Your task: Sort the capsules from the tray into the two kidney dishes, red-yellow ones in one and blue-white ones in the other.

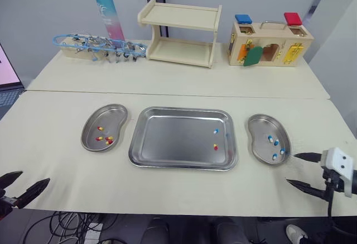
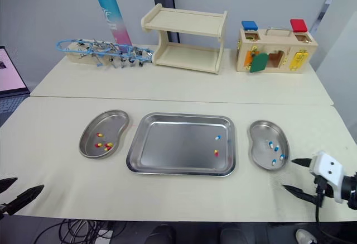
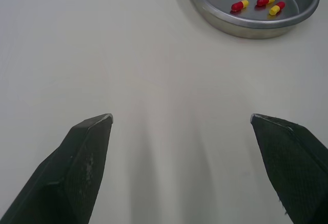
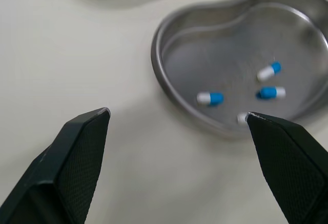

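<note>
Capsules [image 1: 215, 130] two in tray [image 1: 178, 138], left pincer [image 1: 34, 177] and right pincer [image 1: 290, 168] wide open, empty

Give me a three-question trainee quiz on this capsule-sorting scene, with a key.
1. True or false: the left gripper and the right gripper are both open.
2. The left kidney dish holds: A red-yellow capsules; B green capsules; C nothing.
3. Fill in: the tray holds ___ capsules.
Key: 1 true; 2 A; 3 two.
</note>
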